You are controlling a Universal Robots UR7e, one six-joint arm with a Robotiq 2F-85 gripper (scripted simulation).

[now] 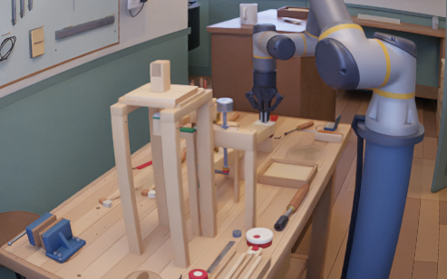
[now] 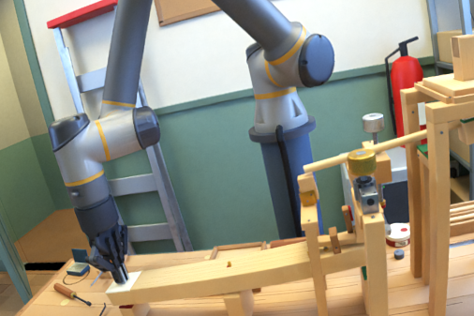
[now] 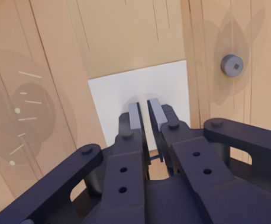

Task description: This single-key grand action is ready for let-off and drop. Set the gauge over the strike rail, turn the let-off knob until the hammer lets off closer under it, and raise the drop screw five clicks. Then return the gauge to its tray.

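The white front pad of the wooden key [image 3: 140,94] [image 2: 124,283] [image 1: 263,124] lies right under my fingertips, at the near end of the long key lever [image 2: 234,269]. The lever runs back to the action frame, where the brass let-off knob [image 2: 361,161] and the steel-capped drop screw [image 2: 373,124] [image 1: 224,105] sit by the hammer shank. The gauge block [image 1: 160,76] [image 2: 463,56] stands upright on the strike rail at the top of the tall frame. The tray [image 1: 287,172] lies empty on the bench. My gripper [image 3: 143,111] [image 2: 120,276] [image 1: 264,118] is closed and holds nothing, tips down on the key pad.
Behind the bench stand a ladder [image 2: 140,180] and a fire extinguisher [image 2: 406,81]. A chisel [image 1: 292,206], a blue vise [image 1: 56,235], a red-and-white disc [image 1: 259,237] and a screwdriver [image 2: 70,293] lie on the bench, and a small grey cap [image 3: 232,65] lies beside the key.
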